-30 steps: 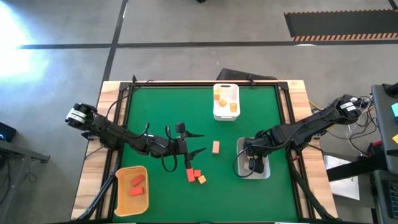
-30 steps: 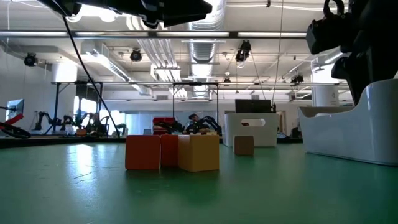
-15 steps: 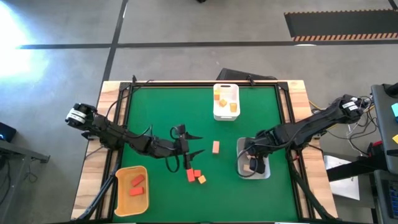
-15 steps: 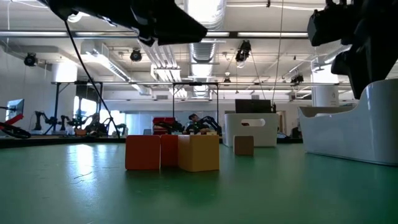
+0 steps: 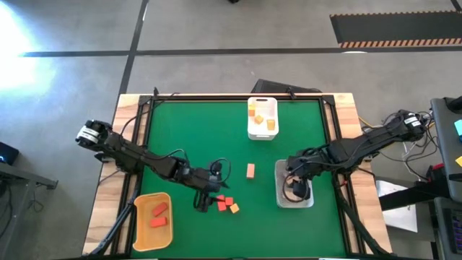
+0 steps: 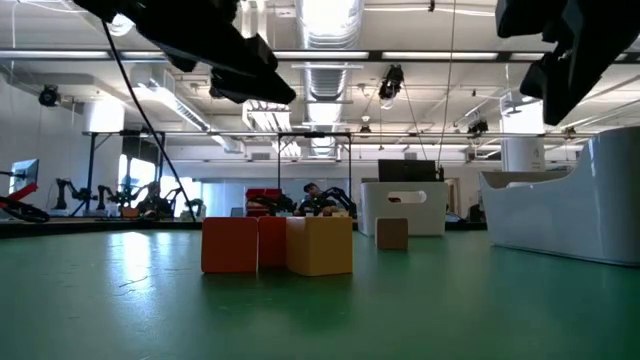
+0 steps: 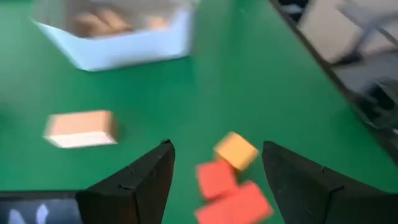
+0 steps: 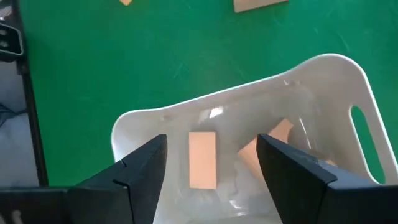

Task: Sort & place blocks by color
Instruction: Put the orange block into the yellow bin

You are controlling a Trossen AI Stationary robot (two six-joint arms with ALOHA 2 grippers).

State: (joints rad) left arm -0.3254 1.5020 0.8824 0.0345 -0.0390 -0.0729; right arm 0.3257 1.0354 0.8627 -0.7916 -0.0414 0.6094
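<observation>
Wooden and small, the blocks should be light, rigid and not fragile, with flat smooth faces that could slip or twist if pinched on a corner; a squeeze across 2 parallel flat sides, with the block centred between the fingers, looks the safest hold. The left gripper (image 7: 214,171) hangs just above the loose cluster on the green table (image 5: 195,137), fingers spread and holding nothing: directly between and just beyond its fingertips sit 2 red blocks (image 7: 235,193) touching each other, with 1 orange-yellow block (image 7: 236,150) touching the farther red one on its far side. Because these 3 are packed together, a finger coming down could nudge a neighbour, so the outermost free face is the better entry. 1 pale tan block (image 7: 81,128) lies well apart off to one side of this gripper. The right gripper (image 8: 211,165) hovers over the clear tray (image 8: 323,68), fingers apart and empty, with tan blocks (image 8: 202,159) lying flat in the tray right below it. The yellow tray (image 5: 137,232) holds 2 red pieces, and the white tray (image 5: 250,132) holds orange-yellow ones.
</observation>
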